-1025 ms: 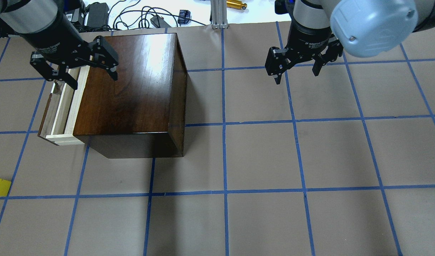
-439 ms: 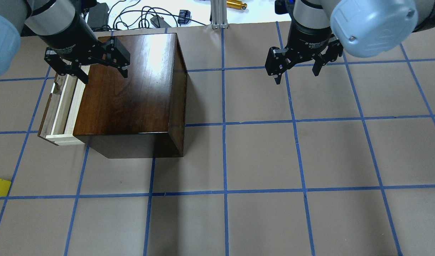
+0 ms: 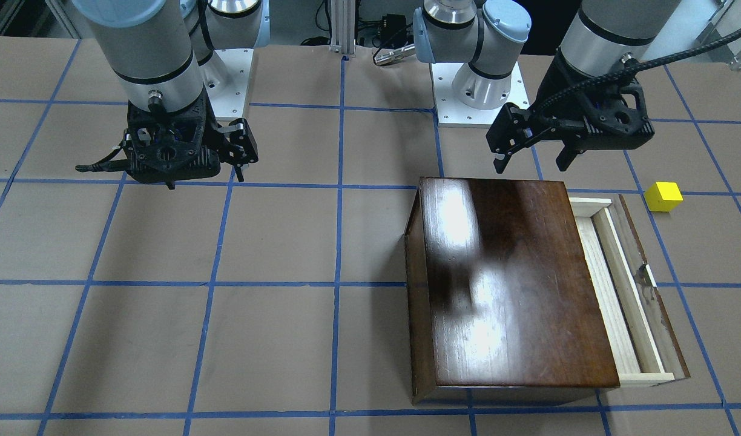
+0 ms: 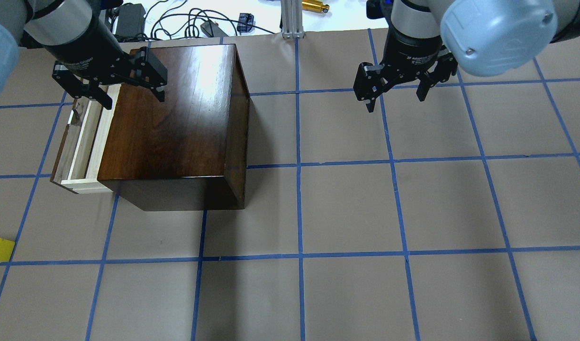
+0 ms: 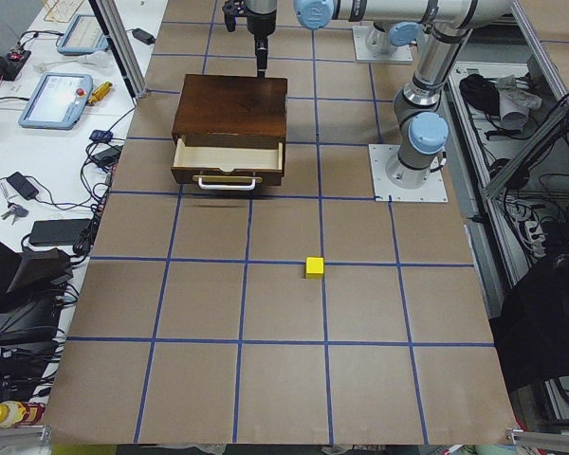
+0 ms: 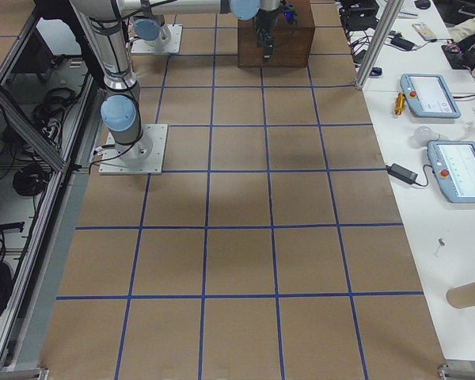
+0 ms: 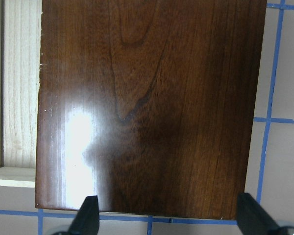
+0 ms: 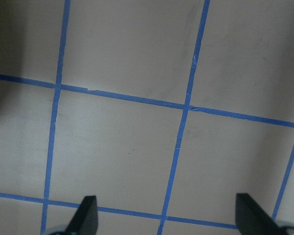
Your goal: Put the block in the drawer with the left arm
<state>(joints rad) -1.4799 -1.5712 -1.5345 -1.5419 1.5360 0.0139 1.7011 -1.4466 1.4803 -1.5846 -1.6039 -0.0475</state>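
The left claw [image 4: 134, 100] hung wide open and empty over the box [image 3: 510, 290], the block [image 3: 663, 197] lying on the worktop [image 3: 273, 242] well apart from the open drawer [image 3: 606, 284]. A low swing toward it risked clipping the drawer.

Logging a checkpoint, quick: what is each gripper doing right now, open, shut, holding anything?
Left gripper: open, holding nothing, over the wooden box.
Right gripper: open, holding nothing.
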